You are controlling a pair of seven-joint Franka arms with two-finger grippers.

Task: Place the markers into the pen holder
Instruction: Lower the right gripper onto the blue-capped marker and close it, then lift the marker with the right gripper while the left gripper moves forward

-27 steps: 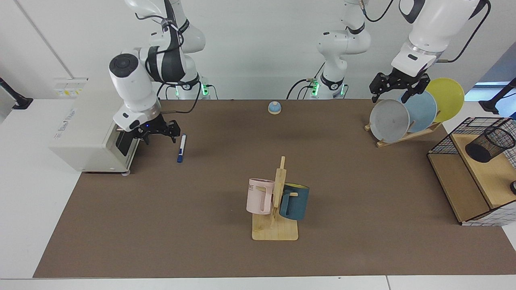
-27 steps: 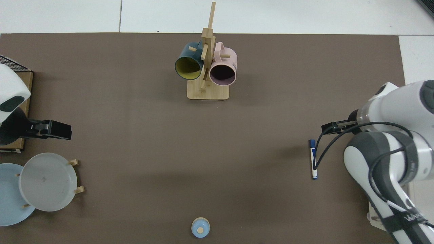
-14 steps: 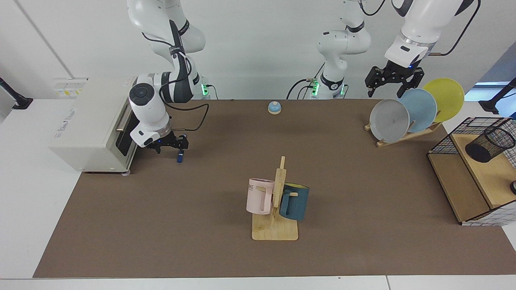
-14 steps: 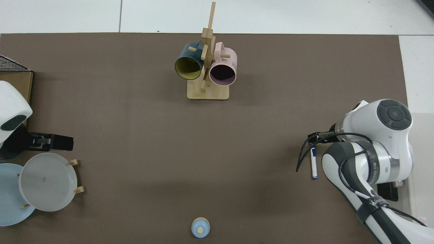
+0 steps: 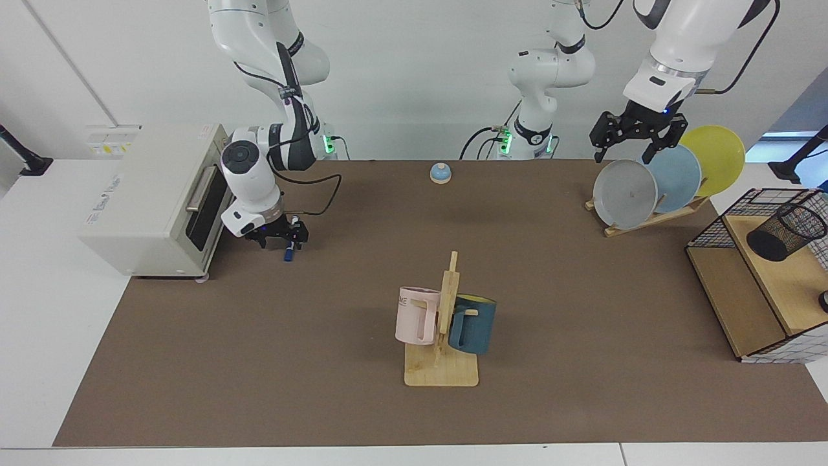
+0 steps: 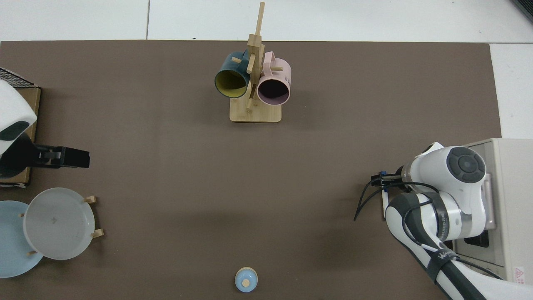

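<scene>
Facing view: the right gripper (image 5: 285, 241) was down at the brown mat (image 5: 323, 362), just in front of the white oven (image 5: 149, 200), with the marker (image 5: 288, 252) under it. Only the marker's blue end showed below the fingers, lying on the mat, and its white barrel was hidden by the gripper. The fingers were apart, not clamped on the marker. The left gripper (image 5: 635, 147) hung above the plate rack (image 5: 647, 217), over the grey plate (image 5: 625, 193) and the blue plate (image 5: 679, 178), with its 2 fingers spread apart and nothing between them. A yellow plate (image 5: 719, 158) stood behind those 2. The pen holder (image 5: 786, 233) stood upright on the wooden shelf of the wire basket (image 5: 718, 226), far across the table from the marker. A mug stand (image 5: 442, 369) with a pink mug (image 5: 415, 315) and a dark blue mug (image 5: 475, 323) stood mid-mat, and a small blue bell (image 5: 440, 172) sat near the far edge.

Top view: the right gripper (image 6: 381, 181) was at the picture's right side beside the oven (image 6: 510, 208), with a short piece of the marker's (image 6: 383, 202) white barrel showing just beside the arm. The left gripper (image 6: 75, 158) pointed inward from the opposite edge, above the grey plate (image 6: 58, 223). The pen holder was out of sight here.
</scene>
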